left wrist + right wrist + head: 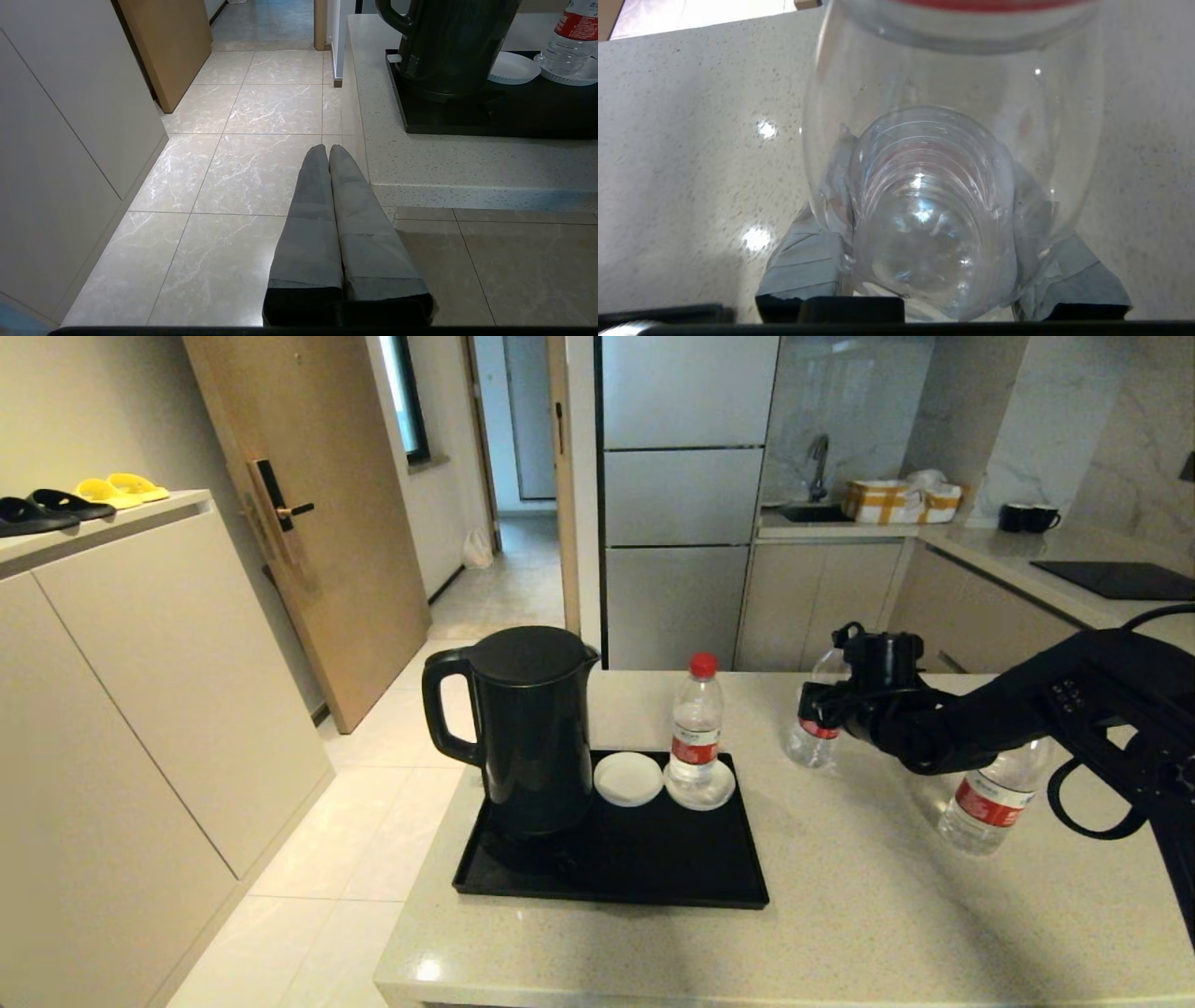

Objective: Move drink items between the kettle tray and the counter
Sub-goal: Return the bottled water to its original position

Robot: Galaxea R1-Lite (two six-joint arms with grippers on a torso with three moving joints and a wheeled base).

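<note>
The glossy black kettle tray point(616, 882) lies on the beige speckled counter point(840, 924). One red-capped water bottle point(696, 728) stands upright on a white saucer at the tray's back right. To the tray's right, my right gripper point(826, 705) is shut on the upper body of a second bottle point(810, 744); in the right wrist view this bottle point(934, 210) fills the space between the grey fingers point(808, 261). Its base is at or just above the counter. A third bottle point(985, 803) stands on the counter, partly hidden by my right arm. My left gripper point(328, 149) is shut and empty, off the counter's left edge.
A black kettle point(532, 728) stands on the tray's left half, with an empty white saucer point(628, 777) beside it. A pale cabinet point(112, 691) with slippers on top stands to the left across the tiled floor. A black cooktop point(1116, 579) lies far right.
</note>
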